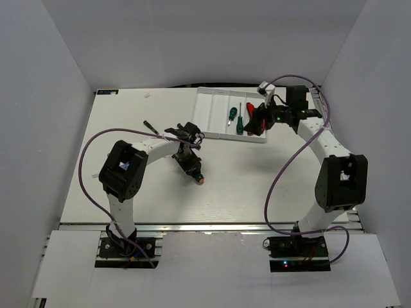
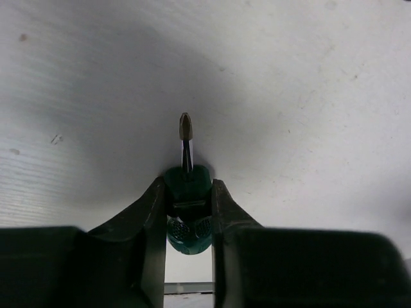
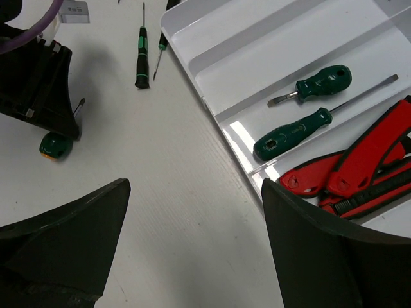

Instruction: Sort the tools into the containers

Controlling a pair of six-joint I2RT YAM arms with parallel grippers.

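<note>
From above, the left pincer (image 1: 194, 170) is seen over the counter (image 1: 148, 192), and the right pincer (image 1: 259, 122) above the tray (image 1: 215, 106). At the left wrist, a green screwdriver (image 2: 187, 183) is clamped between the fingers. At the right wrist, the pincer is spread wide; red knives (image 3: 359, 167) are lodged in one tray compartment.
</note>
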